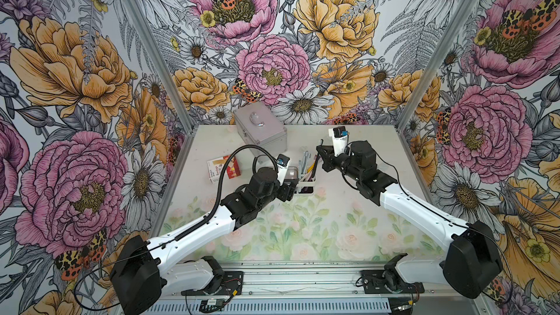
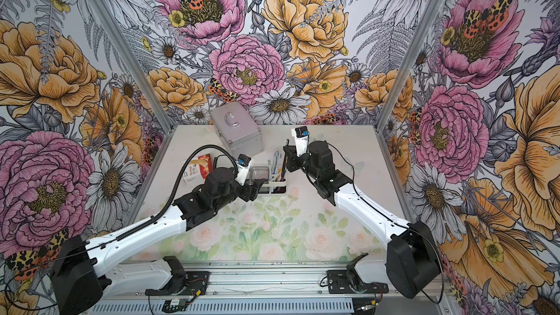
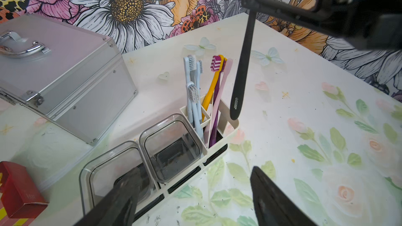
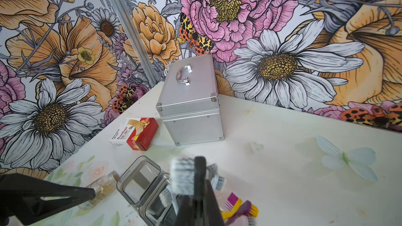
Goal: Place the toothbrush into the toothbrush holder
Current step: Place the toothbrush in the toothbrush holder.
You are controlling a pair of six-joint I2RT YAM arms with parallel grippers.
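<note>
Right jaws: closed tight on the neck of a slim black plastic toothbrush (image 3: 242, 70), bristle end up, handle hanging down at a slight tilt. Reaches with its rounded handle end to the outer end wall of the white oblong three-section toothbrush holder (image 3: 218, 148), level with the rim of the white slotted compartment; hard to tell whether touching that rim or just clear of it, and not visibly down in any slot. Appears in both top views only as a thin dark line (image 1: 315, 165) between the right jaws and the holder. Blurs in the right wrist view to a grey-white bristle head (image 4: 182, 176) on a black neck, with the holder below largely cut off by the frame edge. Left jaws: wide open, gripping nothing, one black finger (image 3: 125, 194) over the nearer clear square cup (image 3: 104, 166), the other over the pale floral-printed surface (image 3: 304, 109) beside the holder. Largely hidden under the left wrist in the top views: the nearer clear cup. Standing in the slotted compartment: pale blue toothbrushes (image 3: 191, 103), a yellow one (image 3: 212, 92), a purple one (image 3: 215, 109) and a pink one (image 3: 224, 83), lower ends out of sight. Farther back, a silver metal case with a curved handle (image 3: 65, 72); beside it a red and white bandage box (image 4: 139, 134), only a corner showing in the left wrist view.
</note>
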